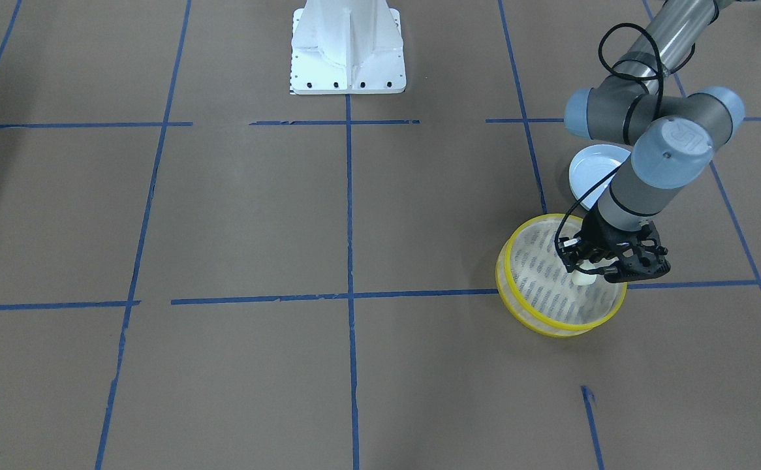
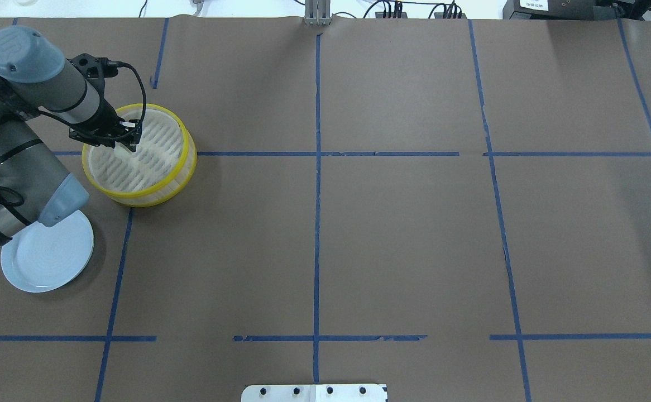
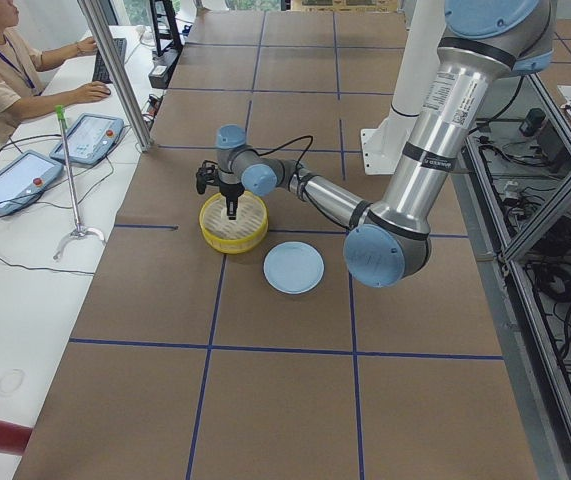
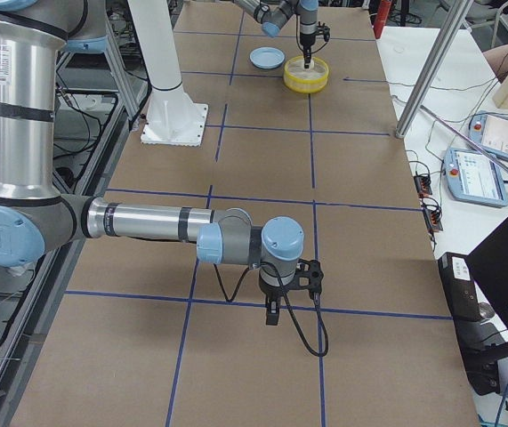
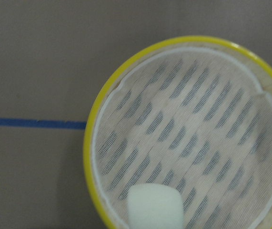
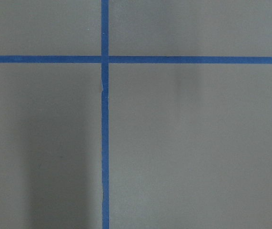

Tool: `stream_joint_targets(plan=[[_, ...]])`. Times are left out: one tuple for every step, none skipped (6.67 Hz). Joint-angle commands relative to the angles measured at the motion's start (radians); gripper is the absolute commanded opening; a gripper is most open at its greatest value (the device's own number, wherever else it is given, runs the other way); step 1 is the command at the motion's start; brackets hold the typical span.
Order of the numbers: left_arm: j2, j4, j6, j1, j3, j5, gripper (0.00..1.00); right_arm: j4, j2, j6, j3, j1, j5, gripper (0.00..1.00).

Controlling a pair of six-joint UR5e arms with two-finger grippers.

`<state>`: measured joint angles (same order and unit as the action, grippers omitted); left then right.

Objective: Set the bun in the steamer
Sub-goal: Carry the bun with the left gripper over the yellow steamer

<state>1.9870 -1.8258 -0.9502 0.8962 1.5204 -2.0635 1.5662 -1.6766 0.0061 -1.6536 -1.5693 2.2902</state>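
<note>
The steamer (image 1: 537, 318) is a round basket with yellow rims and a slotted beige floor. It also shows in the overhead view (image 2: 135, 195) and in the left wrist view (image 5: 90, 143). My left gripper (image 1: 588, 273) hangs inside the steamer's rim, over its floor (image 2: 127, 144), and is opening to release the bun (image 1: 581, 279). The bun is a small cream-white lump. It shows at the bottom edge of the left wrist view (image 5: 155, 209), above the slotted floor. My right gripper (image 4: 271, 313) shows only in the exterior right view, far from the steamer, high over bare table. I cannot tell whether it is open or shut.
A pale blue plate (image 2: 46, 257) lies beside the steamer, partly under my left arm's elbow. The robot's white base (image 1: 348, 49) stands at the table's middle edge. Blue tape lines cross the brown table. An operator sits past the far edge (image 3: 5, 70).
</note>
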Motion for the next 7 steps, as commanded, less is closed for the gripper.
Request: stream_joint_targets(plan=[[0.012, -0.041, 0.001, -0.014, -0.040, 0.012, 0.50, 0.000, 0.000, 0.000, 0.000, 0.000, 0.000, 1.00], [0.013, -0.046, -0.001, -0.017, -0.037, 0.013, 0.51, 0.000, 0.000, 0.000, 0.000, 0.000, 0.000, 1.00], [0.013, -0.046, 0.001, -0.017, -0.035, 0.013, 0.51, 0.000, 0.000, 0.000, 0.000, 0.000, 0.000, 1.00], [0.013, -0.047, 0.002, -0.019, -0.037, 0.013, 0.53, 0.000, 0.000, 0.000, 0.000, 0.000, 0.000, 1.00], [0.013, -0.047, 0.002, -0.020, -0.037, 0.013, 0.54, 0.000, 0.000, 0.000, 0.000, 0.000, 0.000, 1.00], [0.013, -0.046, 0.002, -0.022, -0.037, 0.013, 0.57, 0.000, 0.000, 0.000, 0.000, 0.000, 0.000, 1.00], [0.012, -0.046, 0.002, -0.022, -0.034, 0.013, 0.64, 0.000, 0.000, 0.000, 0.000, 0.000, 0.000, 1.00]])
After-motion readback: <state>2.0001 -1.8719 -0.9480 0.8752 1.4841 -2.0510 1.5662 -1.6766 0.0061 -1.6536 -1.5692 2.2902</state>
